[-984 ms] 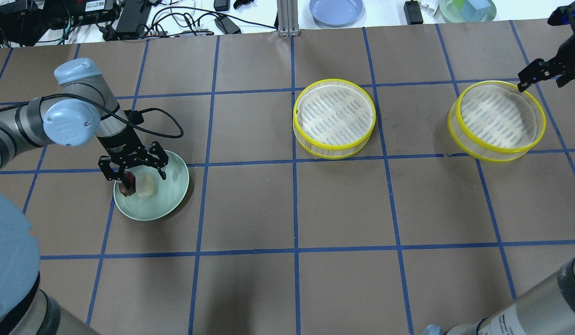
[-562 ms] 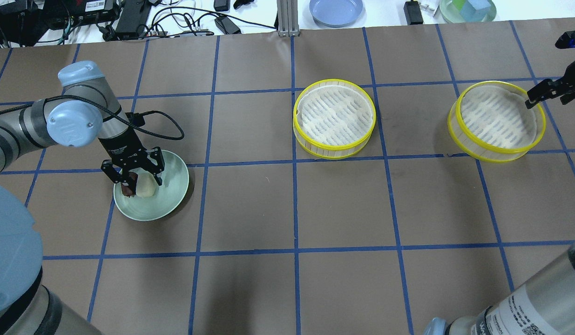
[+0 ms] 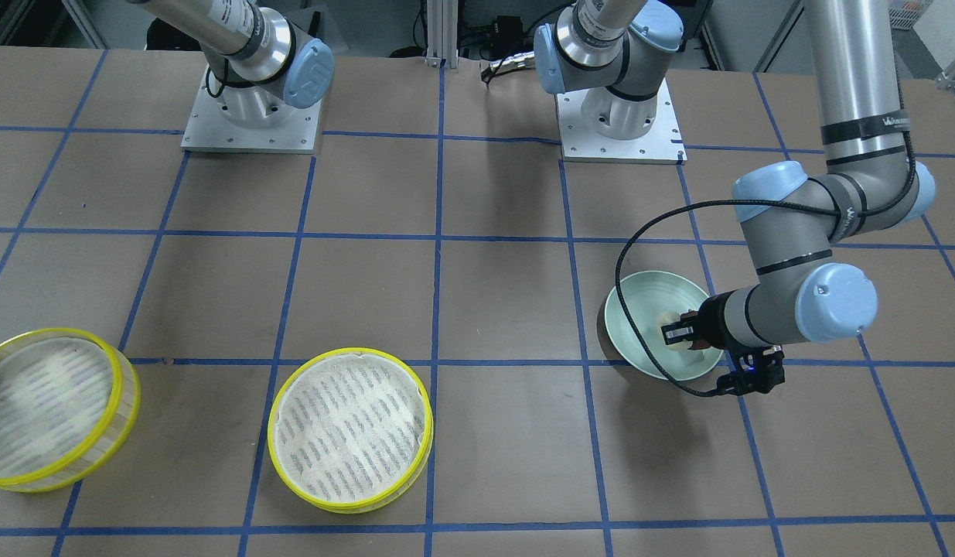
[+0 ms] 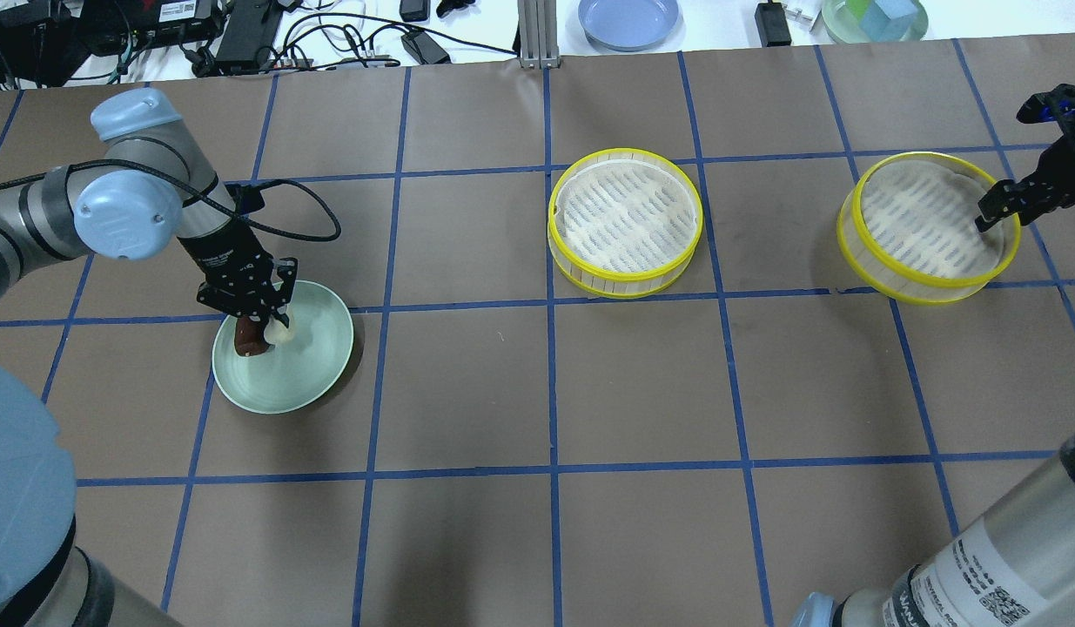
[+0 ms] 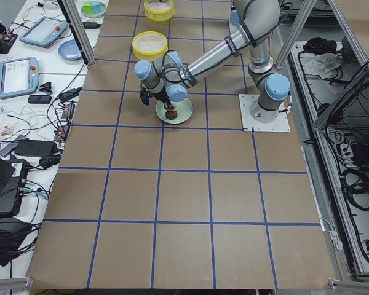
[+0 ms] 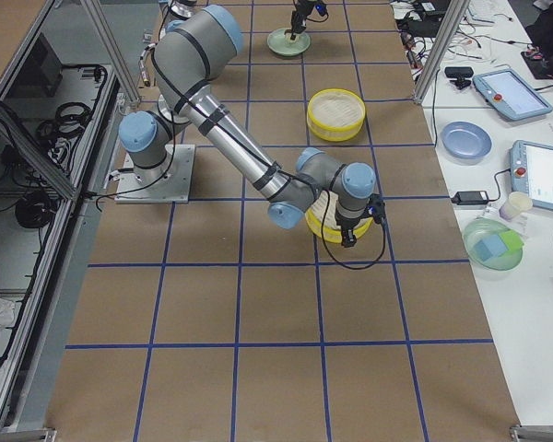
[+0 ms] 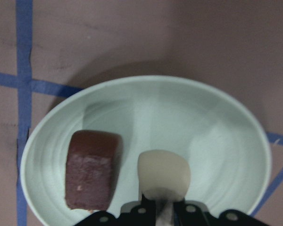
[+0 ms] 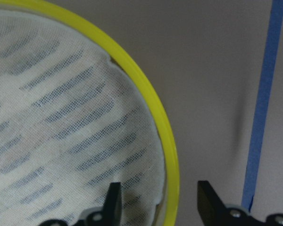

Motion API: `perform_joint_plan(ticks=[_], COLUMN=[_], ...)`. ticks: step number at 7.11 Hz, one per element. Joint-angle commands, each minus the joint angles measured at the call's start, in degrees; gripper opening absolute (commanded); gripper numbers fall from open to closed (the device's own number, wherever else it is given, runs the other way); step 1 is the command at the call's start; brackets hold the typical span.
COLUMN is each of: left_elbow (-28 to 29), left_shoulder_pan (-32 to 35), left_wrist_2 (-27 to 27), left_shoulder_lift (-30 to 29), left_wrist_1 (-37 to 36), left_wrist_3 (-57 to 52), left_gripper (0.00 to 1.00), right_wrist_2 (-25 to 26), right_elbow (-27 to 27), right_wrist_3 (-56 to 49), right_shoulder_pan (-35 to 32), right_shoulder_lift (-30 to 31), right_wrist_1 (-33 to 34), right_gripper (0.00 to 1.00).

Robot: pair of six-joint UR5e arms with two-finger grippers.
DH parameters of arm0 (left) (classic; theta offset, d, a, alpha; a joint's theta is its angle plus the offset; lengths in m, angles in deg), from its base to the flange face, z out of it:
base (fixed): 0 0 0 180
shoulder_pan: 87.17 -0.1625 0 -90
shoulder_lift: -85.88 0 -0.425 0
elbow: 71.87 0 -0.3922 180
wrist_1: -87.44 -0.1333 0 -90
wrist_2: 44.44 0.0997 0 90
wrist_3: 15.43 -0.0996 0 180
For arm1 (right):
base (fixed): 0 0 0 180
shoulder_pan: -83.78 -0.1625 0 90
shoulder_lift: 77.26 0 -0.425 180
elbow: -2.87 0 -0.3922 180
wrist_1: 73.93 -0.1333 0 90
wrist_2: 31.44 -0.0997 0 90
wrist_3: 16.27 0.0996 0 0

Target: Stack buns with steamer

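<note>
My left gripper (image 4: pixel 270 326) is shut on the pale cream bun (image 7: pixel 163 172) over the pale green plate (image 4: pixel 285 383). The dark reddish-brown bun (image 7: pixel 92 168) lies on the plate beside it, just left of the cream one in the left wrist view. One steamer tray (image 4: pixel 624 277) stands at the table's middle, the other (image 4: pixel 924 280) at the right. Both hold only their cloth liners. My right gripper (image 8: pixel 160 200) is open and straddles the right tray's yellow rim (image 8: pixel 165 136), one finger inside and one outside.
Off the table's far edge are a blue plate (image 4: pixel 628 19), a green bowl with blocks (image 4: pixel 875 17), cables and power bricks (image 4: pixel 241 35). An aluminium post (image 4: pixel 533 35) stands at the far edge. Both arm bases (image 3: pixel 249 116) sit at the robot's side.
My left gripper has closed on the cream bun and shifted slightly, so the brown bun now shows. My right gripper has come down onto the right tray's rim.
</note>
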Motion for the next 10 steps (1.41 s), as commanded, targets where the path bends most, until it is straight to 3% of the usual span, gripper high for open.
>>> perform_joint_plan(ticks=[1, 2, 4, 7, 10], left_elbow=[5.8, 8.6, 9.0, 8.8, 8.9], left_shoulder_pan=[3.9, 7.3, 12.1, 18.5, 23.1], left_wrist_2=[-7.2, -9.4, -19.8, -31.6, -34.9], left_shoulder_lift=[2.0, 1.7, -0.1, -4.3, -10.2], left_wrist_1=[-0.4, -2.5, -13.2, -25.5, -31.9], left_wrist_3=[11.8, 15.1, 23.8, 24.1, 24.1], left_gripper=[0.0, 0.0, 0.0, 0.0, 0.0], right_wrist_2=[0.6, 0.9, -0.3, 0.2, 1.1], right_elbow=[-0.1, 0.0, 0.0, 0.0, 0.1], right_wrist_3=[-0.9, -0.8, -0.3, 2.7, 9.6], right_shoulder_pan=[0.0, 0.0, 0.0, 0.0, -1.8], right_shoulder_lift=[0.0, 0.1, 0.1, 2.3, 5.9], right_wrist_1=[0.3, 0.3, 0.4, 2.1, -2.5], right_gripper=[0.01, 0.0, 0.0, 0.0, 0.0])
